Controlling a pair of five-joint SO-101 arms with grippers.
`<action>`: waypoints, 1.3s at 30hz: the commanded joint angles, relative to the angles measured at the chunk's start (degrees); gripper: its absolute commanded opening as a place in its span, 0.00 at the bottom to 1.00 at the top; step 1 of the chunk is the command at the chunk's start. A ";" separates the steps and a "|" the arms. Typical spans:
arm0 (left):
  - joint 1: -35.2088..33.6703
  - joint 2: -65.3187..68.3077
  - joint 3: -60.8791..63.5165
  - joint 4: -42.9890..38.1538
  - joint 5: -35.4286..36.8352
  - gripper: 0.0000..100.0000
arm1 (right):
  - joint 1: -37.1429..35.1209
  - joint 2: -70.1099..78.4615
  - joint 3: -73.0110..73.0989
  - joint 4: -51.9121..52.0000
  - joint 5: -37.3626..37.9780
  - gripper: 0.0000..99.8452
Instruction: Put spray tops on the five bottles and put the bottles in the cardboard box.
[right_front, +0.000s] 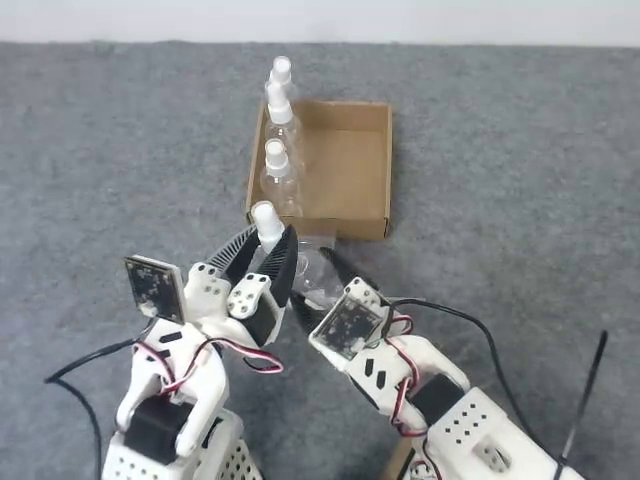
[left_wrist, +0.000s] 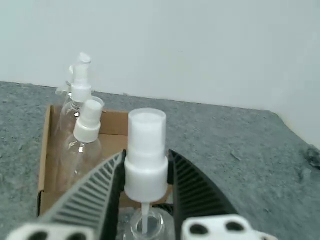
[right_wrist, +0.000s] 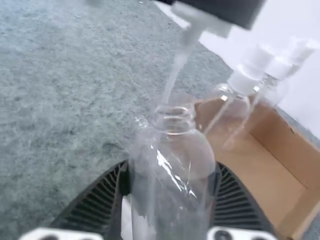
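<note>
The white spray top (left_wrist: 146, 150) is pinched between the fingers of the left gripper (right_front: 267, 240), which are closed on its collar. Its thin dip tube (right_wrist: 176, 67) hangs down into the open neck of a clear bottle (right_wrist: 170, 160), and the top is not yet seated. The right gripper (right_wrist: 170, 174) clasps that upright bottle round its body, just in front of the cardboard box (right_front: 350, 170) on the grey carpet (right_front: 500, 150). Three capped bottles (right_front: 280, 172) stand in a row along the box's left wall.
</note>
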 joint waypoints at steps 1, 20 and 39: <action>1.76 -0.97 -0.13 -1.32 -0.88 0.01 | 2.24 -1.54 -0.88 -1.98 -3.43 0.13; 3.60 -0.88 5.05 -6.51 -6.51 0.01 | 2.33 -1.54 -1.05 -1.80 -3.69 0.13; 5.36 -0.88 6.02 -6.77 -7.47 0.01 | 2.59 -1.54 -1.05 -1.89 -3.96 0.13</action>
